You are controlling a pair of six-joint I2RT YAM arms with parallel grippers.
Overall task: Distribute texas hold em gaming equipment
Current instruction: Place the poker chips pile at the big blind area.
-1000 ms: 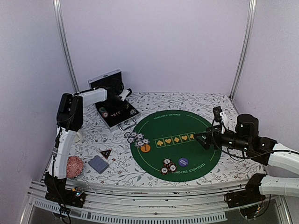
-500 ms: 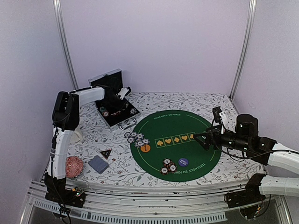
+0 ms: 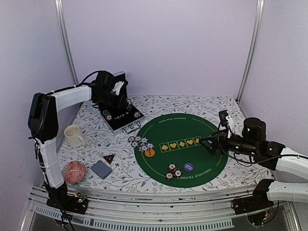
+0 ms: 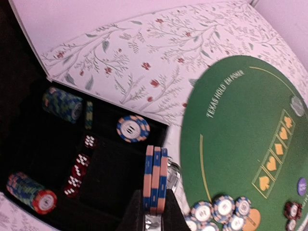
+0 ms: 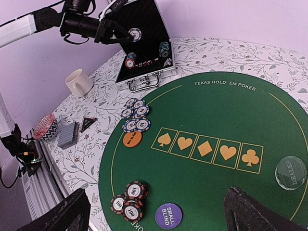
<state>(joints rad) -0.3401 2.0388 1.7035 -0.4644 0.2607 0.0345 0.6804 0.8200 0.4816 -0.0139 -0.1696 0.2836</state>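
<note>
Edgewise, left jaws pinch three round striped chips [image 4: 155, 180]

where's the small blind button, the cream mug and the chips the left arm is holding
small blind button [image 5: 168, 215], right wrist view, middle of its purple face
cream mug [image 3: 74, 139], top external view, its outer wall
held chips [image 4: 155, 179], left wrist view, striped edge of the middle chip
</note>
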